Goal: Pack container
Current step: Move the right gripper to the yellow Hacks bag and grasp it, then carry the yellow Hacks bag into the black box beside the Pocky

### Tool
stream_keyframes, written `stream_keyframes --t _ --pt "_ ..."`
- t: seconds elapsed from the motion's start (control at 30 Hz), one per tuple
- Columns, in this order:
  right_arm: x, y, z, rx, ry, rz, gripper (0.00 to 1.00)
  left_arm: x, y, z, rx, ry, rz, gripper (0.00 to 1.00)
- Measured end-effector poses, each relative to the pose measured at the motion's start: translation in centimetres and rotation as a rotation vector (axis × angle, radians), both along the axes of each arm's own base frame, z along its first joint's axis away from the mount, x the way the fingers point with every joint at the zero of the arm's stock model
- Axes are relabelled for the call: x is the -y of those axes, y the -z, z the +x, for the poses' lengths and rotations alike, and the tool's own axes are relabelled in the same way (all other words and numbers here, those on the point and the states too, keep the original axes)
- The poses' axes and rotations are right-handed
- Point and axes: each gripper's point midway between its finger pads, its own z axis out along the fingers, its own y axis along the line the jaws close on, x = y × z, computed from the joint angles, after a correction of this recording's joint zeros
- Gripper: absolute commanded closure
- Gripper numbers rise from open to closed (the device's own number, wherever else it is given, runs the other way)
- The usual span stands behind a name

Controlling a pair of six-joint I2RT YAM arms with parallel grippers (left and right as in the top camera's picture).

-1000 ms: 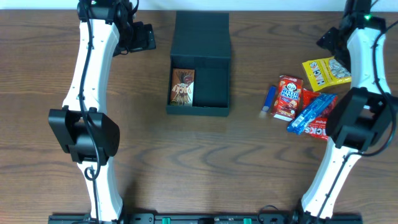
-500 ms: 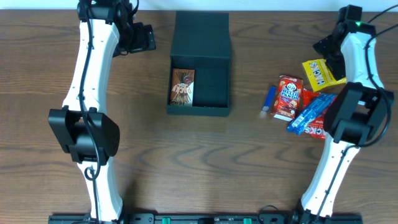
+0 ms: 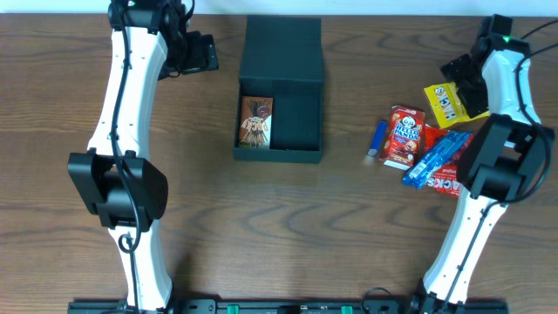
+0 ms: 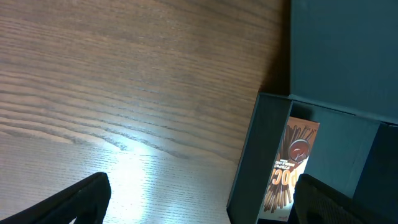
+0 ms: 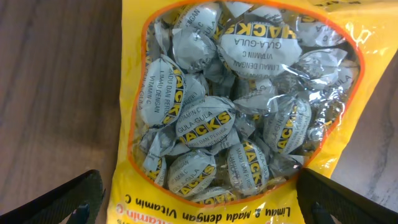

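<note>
Counting one brown packet inside the open container mid-table, we judge the yellow candy bag and red packets unpacked; left gripper and right gripper gape wide, empty.

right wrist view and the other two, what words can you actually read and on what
"HACKS": candy wrappers in the yellow bag
"GULA-GULA": same wrappers
"VITAMIN C": same wrappers
"Limau & madu dengan Vitamin C": yellow bag's lower edge
"HELLO PANDA": red box, overhead
Brown packet in the container: lettering only partly legible
Blue packets: too small to read
</note>
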Motion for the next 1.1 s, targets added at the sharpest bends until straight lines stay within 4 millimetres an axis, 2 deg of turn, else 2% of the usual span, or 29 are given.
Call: stream_keyframes --t 0.07,0.17,0.23,0.3,0.43,0.7,0.93,1.03,1.1 --pt "0.0 0.0 0.1 0.004 0.0 0.001 0.09 0.0 0.0 0.0 0.0 0.0 0.0 0.05" --pt "0.0 0.0 0.1 0.004 -0.001 0.005 0.43 0.0 0.0 0.0 0.0 0.0 0.0 0.05" --pt "0.0 0.0 0.1 0.008 0.002 0.009 0.59 0.0 0.0 0.0 0.0 0.0 0.0 0.05" --pt "0.1 0.0 0.2 0.012 -0.001 0.007 0.75 0.0 0.0 0.0 0.0 0.0 0.0 0.05" --pt "0.2 -0.2 0.5 0.022 -0.001 0.003 0.98 0.0 0.0 0.0 0.0 0.0 0.0 0.05" --pt "0.3 -0.5 0.6 0.019 -0.047 -0.012 0.99 0.0 0.0 0.0 0.0 0.0 0.0 0.05" --pt "0.1 -0.9 0.6 0.004 -0.158 -0.033 0.99 0.0 0.0 0.0 0.001 0.0 0.0 0.05" --pt "-0.3 -1.9 0.9 0.01 -0.244 -0.043 0.99 0.0 0.0 0.1 0.002 -0.001 0.0 0.05" --pt "-1.3 -3.5 1.3 0.031 -0.319 -0.052 0.99 0.0 0.0 0.1 0.006 0.0 0.0 0.05"
